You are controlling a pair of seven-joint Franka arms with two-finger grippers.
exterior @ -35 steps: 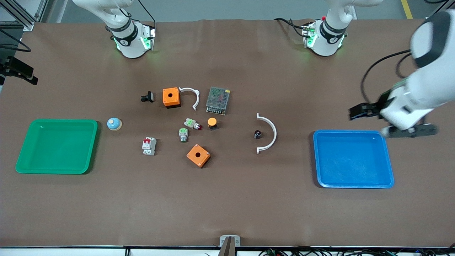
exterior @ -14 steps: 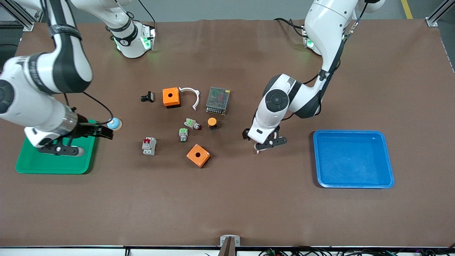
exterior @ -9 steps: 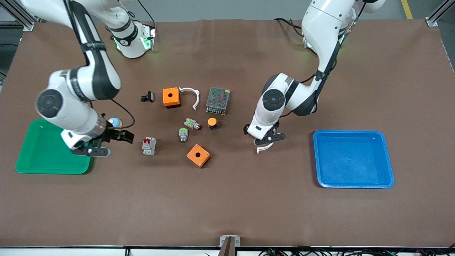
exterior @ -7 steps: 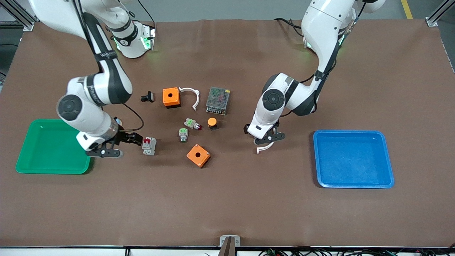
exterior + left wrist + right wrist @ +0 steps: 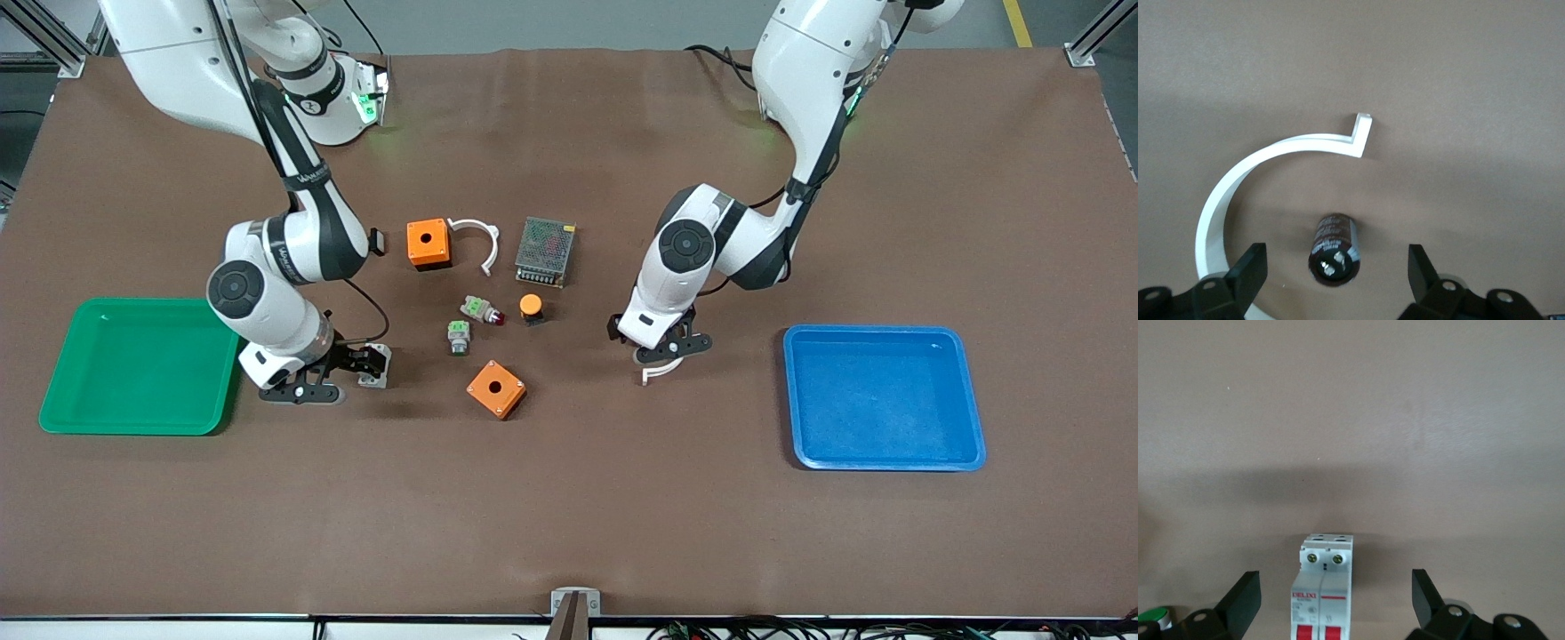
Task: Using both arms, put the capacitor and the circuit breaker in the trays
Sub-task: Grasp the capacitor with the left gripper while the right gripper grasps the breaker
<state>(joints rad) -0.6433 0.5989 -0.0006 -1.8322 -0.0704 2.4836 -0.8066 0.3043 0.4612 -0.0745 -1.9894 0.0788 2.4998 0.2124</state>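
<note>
Left gripper: low over the capacitor, inside the curve of the larger white curved clip. Jaws spread wide apart, one finger on each side of the part, neither touching it. In the front view the gripper hides the part.

Capacitor: lying on the brown table, small black cylinder with its silvery end facing the wrist camera. It sits between the open fingers, near the clip but apart from it.

White curved clip: flat on the table, arcing around the capacitor; only one end shows below the left gripper in the front view.

Right gripper: low over the circuit breaker, jaws wide apart, one finger on either side with clear gaps. In the front view it is beside the green tray.

Circuit breaker: light grey block with red levers and a white label, resting on the table between the right gripper's fingers, not gripped. Front view shows it partly covered by the gripper.

Green tray: at the right arm's end of the table.

Blue tray: at the left arm's end of the table.

Other parts: two orange boxes, a metal mesh-topped unit and a second, smaller white clip lie between the two arms.
</note>
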